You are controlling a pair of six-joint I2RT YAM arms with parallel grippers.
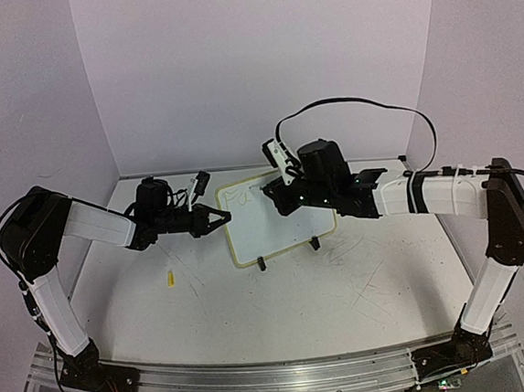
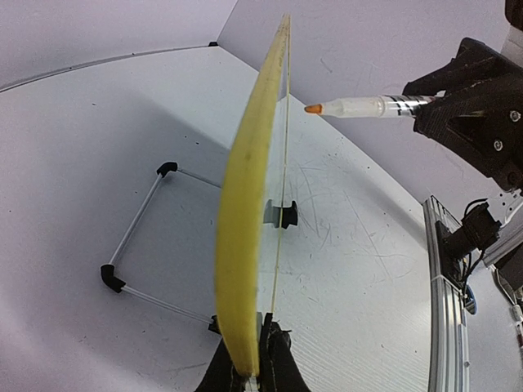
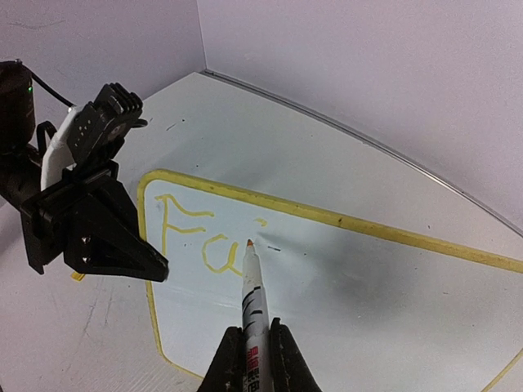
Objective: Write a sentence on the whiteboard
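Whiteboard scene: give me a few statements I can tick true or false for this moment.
1. The right gripper holds a marker. True.
2. The whiteboard is blank. False: the letters "Fa" are written near its top left corner.
3. The left gripper clamps the whiteboard's rim. True.
4. The whiteboard lies flat. False: it stands propped on a wire stand.
5. The marker's tip is black. False: it is orange.
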